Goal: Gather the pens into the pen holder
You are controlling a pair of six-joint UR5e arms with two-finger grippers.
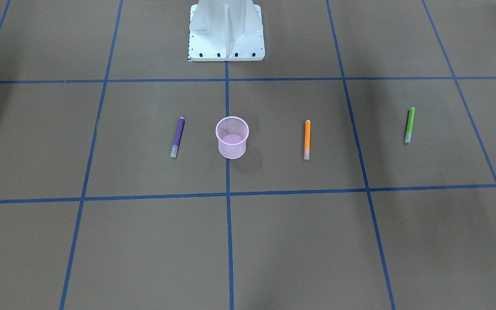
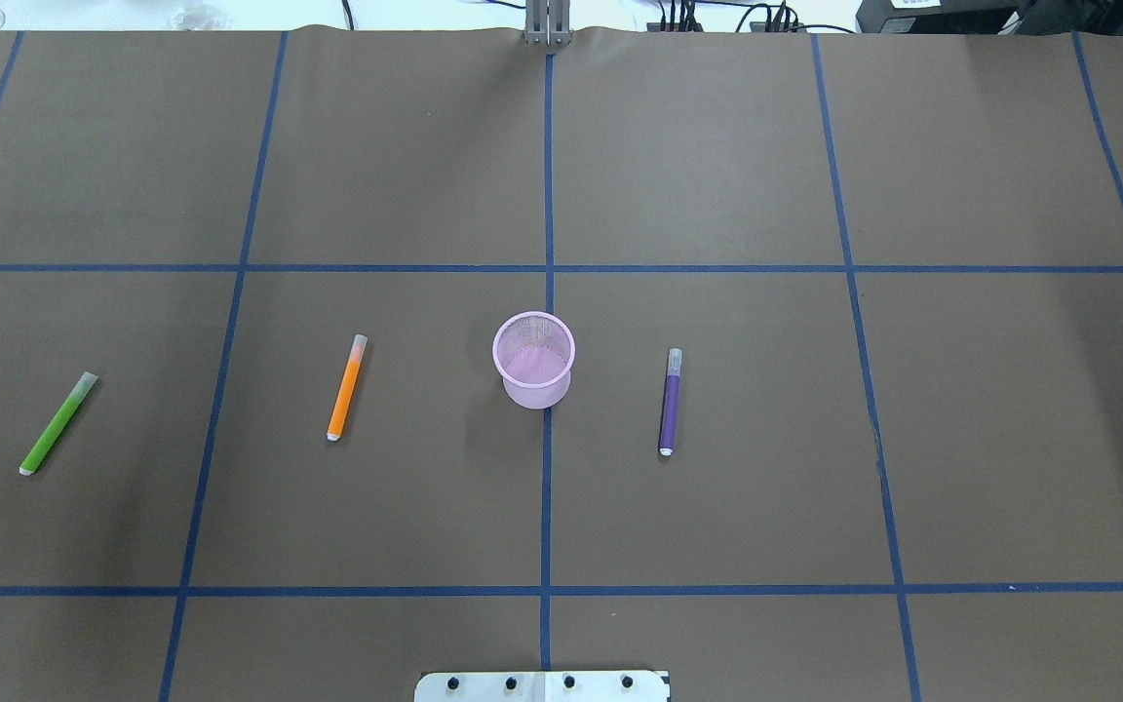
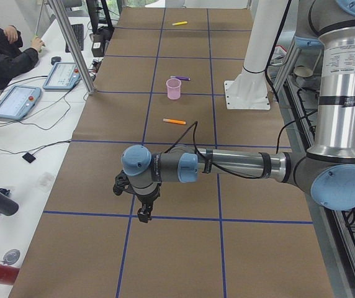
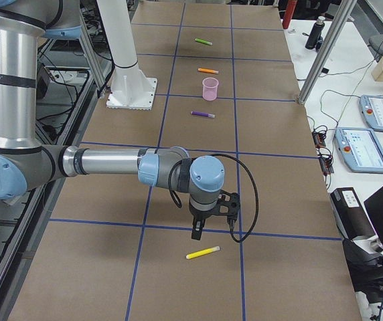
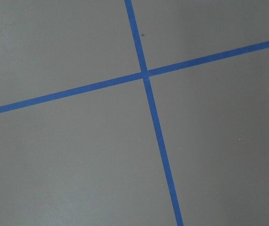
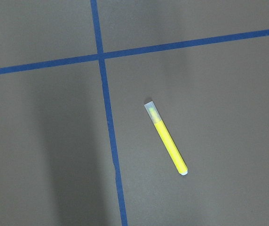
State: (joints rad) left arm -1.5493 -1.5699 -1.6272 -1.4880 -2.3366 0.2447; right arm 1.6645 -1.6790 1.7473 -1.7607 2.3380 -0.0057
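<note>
Small pink wire-mesh cylindrical pen holder (image 2: pixel 534 390) upright at mid-tabletop (image 2: pixel 717 146), with three slim clear-capped pens flat on either side and apart from it: purple pen (image 2: pixel 670 405) toward the right-hand edge, orange pen (image 2: pixel 344 390) toward the left-hand edge, green pen (image 2: pixel 57 425) farther out that way. Slim yellow clear-capped pen (image 6: pixel 167 141) flat near the right-hand edge, close to the right tool (image 4: pixel 196 233) hanging over the tabletop; left tool (image 3: pixel 143 214) hanging toward the left-hand edge. Cannot tell spread from pressed together for either tool.
</note>
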